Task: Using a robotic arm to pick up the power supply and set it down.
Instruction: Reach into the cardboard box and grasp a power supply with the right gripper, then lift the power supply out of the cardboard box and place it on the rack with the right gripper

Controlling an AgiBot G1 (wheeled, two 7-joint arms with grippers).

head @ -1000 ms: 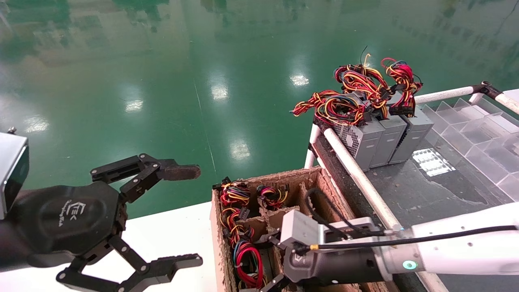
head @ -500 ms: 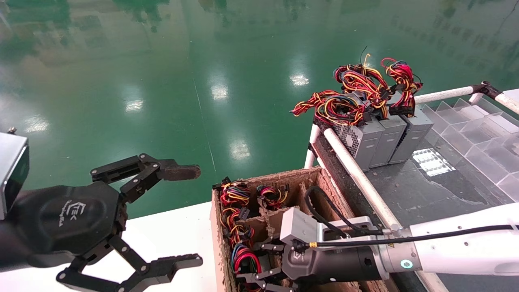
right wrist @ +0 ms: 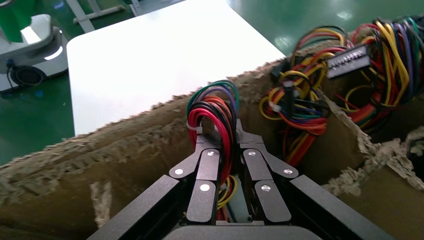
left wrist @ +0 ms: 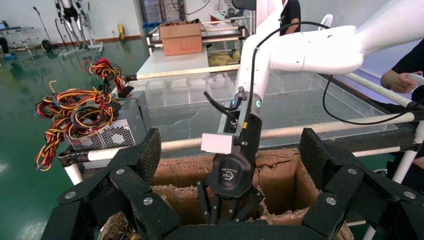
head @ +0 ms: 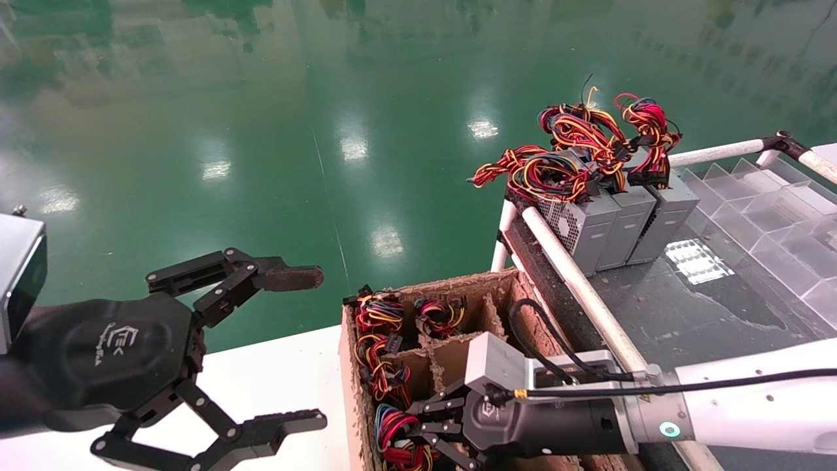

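Black linkage fingers of the right hand (right wrist: 227, 150) stand nearly together, pinched on a loop of red, green and purple wires (right wrist: 214, 112) that rises from the power supply (head: 399, 435) sitting low in the near compartment of the torn cardboard box (head: 356, 386). In the head view the same right hand (head: 418, 432) reaches into the box from the robot's right, its silver camera box above the wrist. Only the bundle shows; the grey body is hidden below the wires and the cardboard dividers, so I cannot tell which way its fan face looks. Judging from how the wires come up out of the slot, the unit likely stands on end with its long axis about vertical and the wire end up. The risk, as I judge it, lies in that grip: the hold seems to be on cable, not on metal, so on lifting, the wires could slide through the fingers, the body could swing and catch on the ragged divider, or the neighbouring bundles (head: 382, 356) could snag and come along. A slow, straight pull upward would suit. The left hand (head: 216, 353) hangs spread wide over the white worktop (head: 274, 379), well apart from the box. Three alike units (head: 618, 222) stand on the dark worktop (head: 667, 307) beyond.
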